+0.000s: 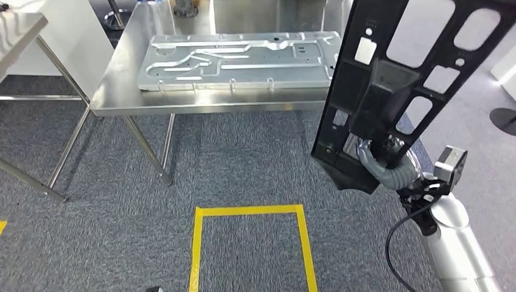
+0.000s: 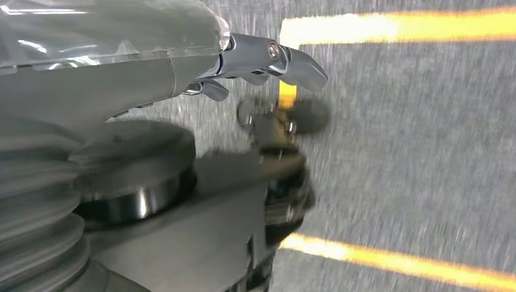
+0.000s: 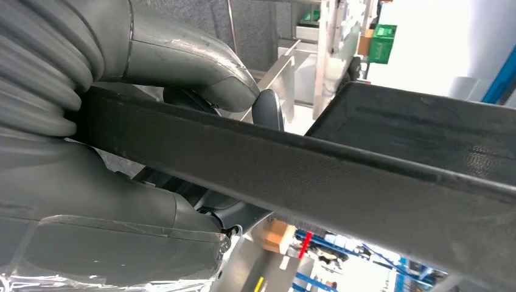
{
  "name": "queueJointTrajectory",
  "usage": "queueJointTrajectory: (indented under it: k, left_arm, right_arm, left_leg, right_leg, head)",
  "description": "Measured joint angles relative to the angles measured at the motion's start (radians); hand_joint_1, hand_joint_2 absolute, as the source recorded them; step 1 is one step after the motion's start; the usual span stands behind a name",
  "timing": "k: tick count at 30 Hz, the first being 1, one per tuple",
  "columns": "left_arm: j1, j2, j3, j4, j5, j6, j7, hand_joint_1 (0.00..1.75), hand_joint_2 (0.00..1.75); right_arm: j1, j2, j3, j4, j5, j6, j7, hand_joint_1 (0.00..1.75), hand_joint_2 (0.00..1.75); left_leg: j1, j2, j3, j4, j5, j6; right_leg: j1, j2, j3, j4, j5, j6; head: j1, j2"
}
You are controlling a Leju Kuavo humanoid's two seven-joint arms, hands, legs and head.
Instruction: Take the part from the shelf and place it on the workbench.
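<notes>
A large black flat part [image 1: 389,79] with several cut-out windows stands almost upright at the right of the head view, in front of the workbench's right end. My right hand [image 1: 380,161] grips it near its lower edge, grey fingers wrapped round the rim. In the right wrist view the thumb [image 3: 195,55] lies over the part's black edge [image 3: 341,176] and the fingers [image 3: 122,231] clamp it from the other side. My left hand [image 2: 268,58] hangs over the carpet with its fingers curled and nothing in them.
The steel workbench [image 1: 122,85] stands ahead with a large silver stamped panel [image 1: 237,61] lying on its top. A second steel table [image 1: 18,30] is at the far left. A yellow tape rectangle [image 1: 249,243] marks the grey carpet near my feet.
</notes>
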Motion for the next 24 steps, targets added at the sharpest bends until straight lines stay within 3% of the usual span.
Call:
queueJointTrajectory:
  k: [2,4,6,7,8,10,11,12,14,16,18,20,21,22,24]
  left_arm:
    - [-0.001,0.000,-0.002,0.000,0.001,-0.001,0.000,0.00,1.75]
    - [-0.001,-0.001,-0.002,0.000,0.003,-0.001,0.000,0.00,1.75]
    - [0.002,-0.002,-0.002,0.000,0.005,-0.002,0.000,0.00,1.75]
    - [0.003,-0.002,-0.002,0.000,0.006,-0.002,0.001,0.00,1.75]
    - [0.004,-0.002,-0.002,0.000,0.007,-0.002,0.000,0.00,1.75]
    - [0.006,-0.001,-0.002,0.000,0.008,-0.002,0.000,0.00,1.75]
    - [0.006,0.000,-0.001,0.000,0.008,-0.002,0.000,0.00,1.75]
    - [0.006,0.001,-0.001,0.000,0.009,-0.001,-0.001,0.00,1.75]
    - [0.006,0.002,-0.001,0.000,0.010,-0.001,-0.001,0.00,1.75]
    - [0.004,0.002,-0.001,0.000,0.011,-0.001,-0.002,0.00,1.75]
    - [0.002,0.002,-0.001,0.000,0.011,-0.001,-0.002,0.00,1.75]
    - [0.003,0.002,-0.001,0.000,0.012,-0.002,-0.002,0.00,1.75]
    - [0.004,0.002,-0.001,0.000,0.013,-0.002,-0.002,0.00,1.75]
    - [0.006,0.002,-0.001,0.000,0.013,-0.002,-0.002,0.00,1.75]
    - [0.006,0.002,-0.001,0.000,0.014,-0.002,-0.002,0.00,1.75]
  right_arm:
    - [0.005,0.000,-0.003,-0.005,0.004,0.000,-0.002,1.75,1.75]
    - [0.007,0.001,-0.003,-0.005,0.007,0.001,-0.002,1.75,1.75]
    - [0.010,0.003,-0.003,-0.003,0.010,0.001,-0.002,1.75,1.75]
    - [0.010,0.004,-0.003,-0.002,0.011,0.002,-0.002,1.75,1.75]
    - [0.008,0.004,-0.003,0.000,0.011,0.002,-0.001,1.75,1.75]
    - [0.005,0.006,-0.002,0.010,0.013,0.003,-0.001,1.75,1.75]
    - [0.003,0.008,0.000,0.016,0.014,0.004,0.000,1.75,1.75]
    - [0.002,0.011,0.002,0.021,0.016,0.006,0.000,1.75,1.75]
    - [-0.004,0.013,0.004,0.027,0.019,0.007,0.002,1.75,1.75]
    - [-0.015,0.013,0.004,0.028,0.020,0.008,0.001,1.75,1.75]
    - [-0.023,0.014,0.005,0.029,0.020,0.008,0.000,1.75,1.75]
    - [-0.026,0.015,0.006,0.031,0.020,0.008,0.000,1.75,1.75]
    - [-0.026,0.016,0.007,0.031,0.020,0.009,0.000,1.75,1.75]
    - [-0.025,0.017,0.008,0.032,0.020,0.009,-0.001,1.75,1.75]
    - [-0.025,0.018,0.010,0.032,0.020,0.010,-0.001,1.75,1.75]
  left_leg:
    - [0.005,0.000,0.032,-0.022,-0.008,0.004]
    - [0.006,0.000,0.055,-0.029,-0.024,0.004]
    - [0.008,-0.001,0.079,-0.029,-0.045,0.000]
    - [0.010,-0.001,0.093,-0.028,-0.057,-0.003]
    - [0.013,-0.001,0.107,-0.025,-0.069,-0.008]
    - [0.017,-0.001,0.127,-0.014,-0.097,-0.021]
    - [0.017,-0.001,0.130,-0.007,-0.109,-0.028]
    - [0.016,0.000,0.131,-0.003,-0.119,-0.037]
    - [0.018,0.003,0.134,0.003,-0.131,-0.051]
    - [0.022,0.004,0.122,0.043,-0.140,-0.061]
    - [0.026,0.005,0.061,0.158,-0.168,-0.065]
    - [0.026,0.005,-0.026,0.287,-0.220,-0.064]
    - [0.024,0.004,-0.057,0.318,-0.231,-0.061]
    - [0.022,0.004,-0.071,0.312,-0.219,-0.054]
    - [0.010,0.004,-0.045,0.199,-0.132,-0.031]
  right_leg:
    - [-0.002,-0.005,-0.059,0.098,0.008,0.007]
    - [-0.006,-0.008,-0.144,0.202,-0.038,0.014]
    - [-0.013,-0.009,-0.207,0.236,-0.093,0.024]
    - [-0.018,-0.010,-0.219,0.213,-0.090,0.030]
    - [-0.024,-0.013,-0.220,0.167,-0.057,0.037]
    - [-0.035,-0.027,-0.210,0.050,0.066,0.047]
    - [-0.035,-0.034,-0.208,0.016,0.112,0.042]
    - [-0.033,-0.038,-0.211,0.001,0.137,0.033]
    - [-0.027,-0.035,-0.214,0.009,0.134,0.008]
    - [-0.025,-0.030,-0.202,0.009,0.127,-0.008]
    - [-0.020,-0.029,-0.185,0.006,0.117,-0.021]
    - [-0.011,-0.027,-0.172,0.006,0.104,-0.029]
    - [-0.006,-0.025,-0.164,0.006,0.098,-0.032]
    - [-0.001,-0.022,-0.156,0.005,0.092,-0.035]
    - [0.007,-0.019,-0.140,0.004,0.081,-0.038]
  head:
    - [0.000,0.000]
    - [0.000,0.000]
    - [0.000,0.000]
    - [0.000,0.000]
    - [0.000,0.000]
    - [0.000,0.000]
    - [0.000,0.000]
    - [0.000,0.000]
    - [0.000,0.000]
    - [0.000,0.000]
    - [0.000,0.000]
    - [0.000,0.000]
    - [0.000,0.000]
    - [0.000,0.000]
    - [0.000,0.000]
